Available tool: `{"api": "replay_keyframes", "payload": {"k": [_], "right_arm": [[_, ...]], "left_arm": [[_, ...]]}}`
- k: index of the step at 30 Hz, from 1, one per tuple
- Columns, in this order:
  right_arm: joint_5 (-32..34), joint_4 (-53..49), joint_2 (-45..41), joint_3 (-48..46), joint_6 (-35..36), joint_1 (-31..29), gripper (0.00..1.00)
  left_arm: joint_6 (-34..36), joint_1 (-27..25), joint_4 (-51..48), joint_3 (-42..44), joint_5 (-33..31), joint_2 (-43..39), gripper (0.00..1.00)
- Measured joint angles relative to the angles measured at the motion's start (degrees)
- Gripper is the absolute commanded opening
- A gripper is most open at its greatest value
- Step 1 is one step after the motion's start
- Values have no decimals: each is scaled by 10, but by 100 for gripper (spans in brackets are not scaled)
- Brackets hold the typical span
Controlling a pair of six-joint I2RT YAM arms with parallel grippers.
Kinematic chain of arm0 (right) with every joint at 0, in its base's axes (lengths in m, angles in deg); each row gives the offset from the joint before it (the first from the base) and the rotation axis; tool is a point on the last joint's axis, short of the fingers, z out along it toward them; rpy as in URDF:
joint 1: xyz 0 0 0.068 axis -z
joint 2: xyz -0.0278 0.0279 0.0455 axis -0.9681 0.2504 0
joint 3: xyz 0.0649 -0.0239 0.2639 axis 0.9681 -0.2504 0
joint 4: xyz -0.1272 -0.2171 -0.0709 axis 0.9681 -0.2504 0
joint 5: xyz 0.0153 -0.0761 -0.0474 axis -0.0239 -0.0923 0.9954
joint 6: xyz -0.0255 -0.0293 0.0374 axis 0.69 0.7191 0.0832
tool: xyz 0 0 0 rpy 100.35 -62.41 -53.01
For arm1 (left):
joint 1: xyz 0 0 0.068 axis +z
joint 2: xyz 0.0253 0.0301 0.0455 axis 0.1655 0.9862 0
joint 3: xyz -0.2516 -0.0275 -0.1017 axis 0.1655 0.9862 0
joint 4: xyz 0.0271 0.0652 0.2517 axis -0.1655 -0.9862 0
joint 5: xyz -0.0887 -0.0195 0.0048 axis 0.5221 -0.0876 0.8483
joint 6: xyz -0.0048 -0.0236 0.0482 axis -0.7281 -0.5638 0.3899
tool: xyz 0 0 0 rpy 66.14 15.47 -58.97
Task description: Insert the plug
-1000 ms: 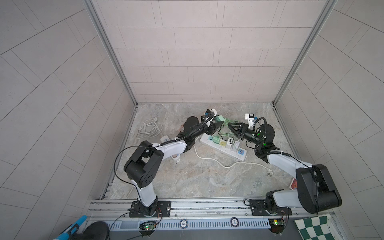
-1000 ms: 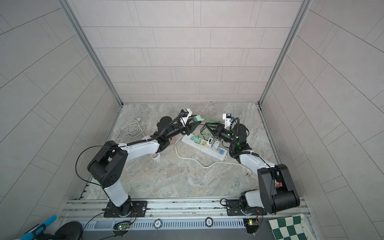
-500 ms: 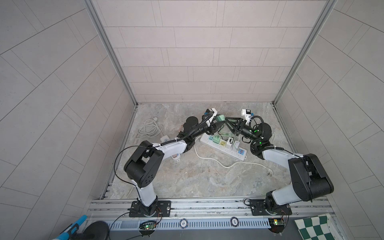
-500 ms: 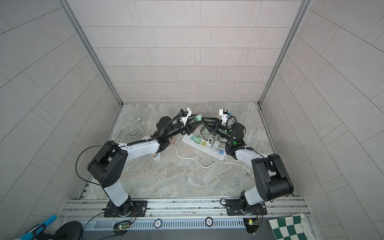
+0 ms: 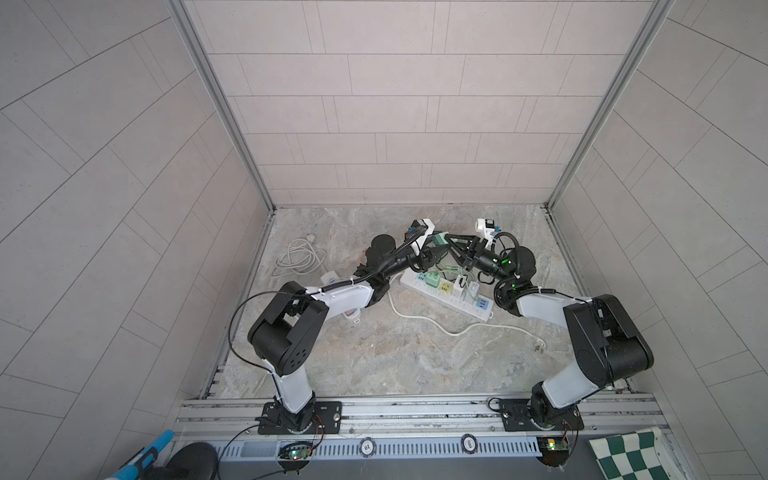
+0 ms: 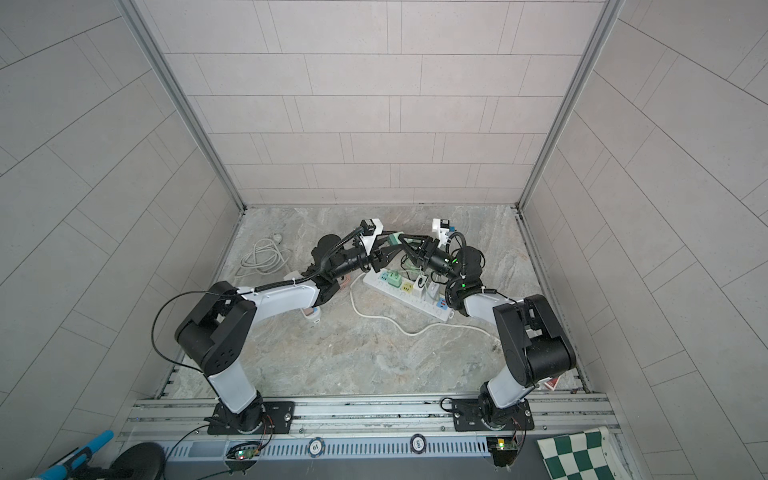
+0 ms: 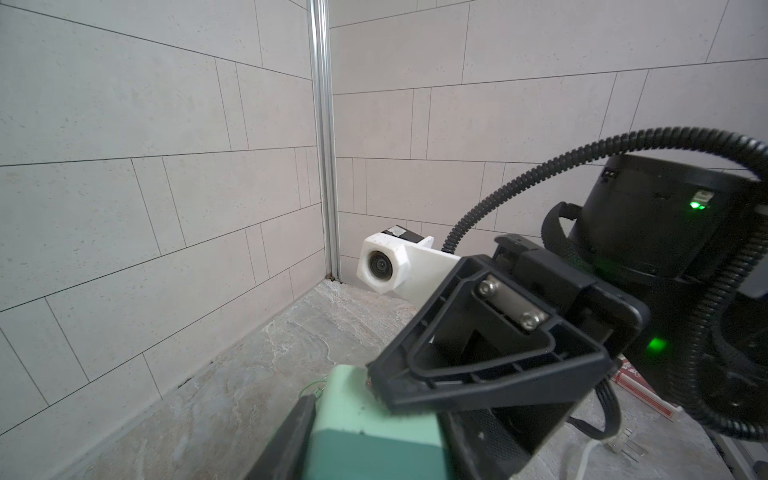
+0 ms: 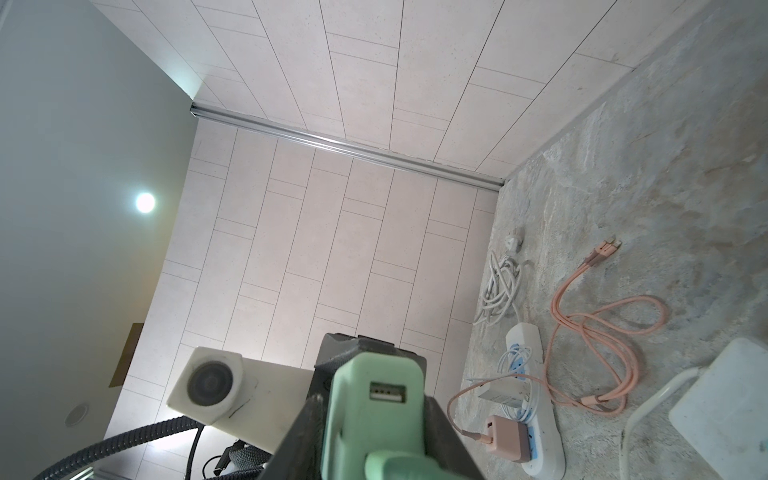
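Looking L to R: left gripper (image 5: 432,250) is clamped on the green plug (image 5: 439,239), which is up off the floor near the power strip (image 5: 453,297), not in a socket yet. Right gripper (image 5: 449,245) looks pinched onto the same plug from the other side, going by the wrist cam. Risk imo: if both arms pull at once, the plug twists or pops loose and drops onto the chargers (image 5: 433,277) already in the strip.
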Motion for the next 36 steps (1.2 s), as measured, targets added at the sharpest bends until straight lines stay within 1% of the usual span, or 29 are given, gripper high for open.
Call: {"api": "replay_keyframes", "payload": {"k": [5,6,7,8,9,11,13,15,17,19,20,23,24,25,28,32,34,36], "right_arm": [[4,-2,2,4,-3,0,24],[4,-4,3,4,-2,0,22],[4,-6,3,4,0,0,20],[4,-10,3,4,3,0,18],[4,-15,3,5,8,0,16],[2,-37,1,9,29,-1,12],[2,-87,-9,16,70,-3,11],[7,-175,-33,29,134,-6,9],[29,-314,-73,60,233,-10,8],[60,-436,-105,100,319,-16,8],[76,-493,-121,124,362,-20,8],[110,-598,-152,168,454,-23,5],[118,-617,-156,175,472,-23,5],[125,-639,-158,180,492,-24,4],[150,-697,-153,181,536,-27,4],[177,-766,-145,173,578,-41,3],[186,-786,-145,171,591,-50,3],[195,-801,-145,168,602,-63,3]], "left_arm": [[10,1,0,0,1,0,4],[12,1,-2,0,1,0,7],[14,1,-3,0,1,0,15],[14,1,-6,1,0,0,29],[15,1,-7,2,-2,0,40],[15,1,-7,7,-7,0,54],[15,2,-9,16,-9,-2,62],[11,2,-16,29,-11,-7,68],[11,7,-34,41,-13,-20,70],[14,14,-56,49,-18,-37,81],[13,20,-67,54,-21,-49,83],[9,43,-88,74,-32,-86,82],[10,50,-99,79,-35,-97,83],[11,57,-115,82,-42,-108,81],[25,70,-177,75,-82,-118,73],[53,71,-293,26,-134,-87,57],[65,73,-337,-6,-146,-59,54],[74,73,-373,-32,-153,-31,53]]}}
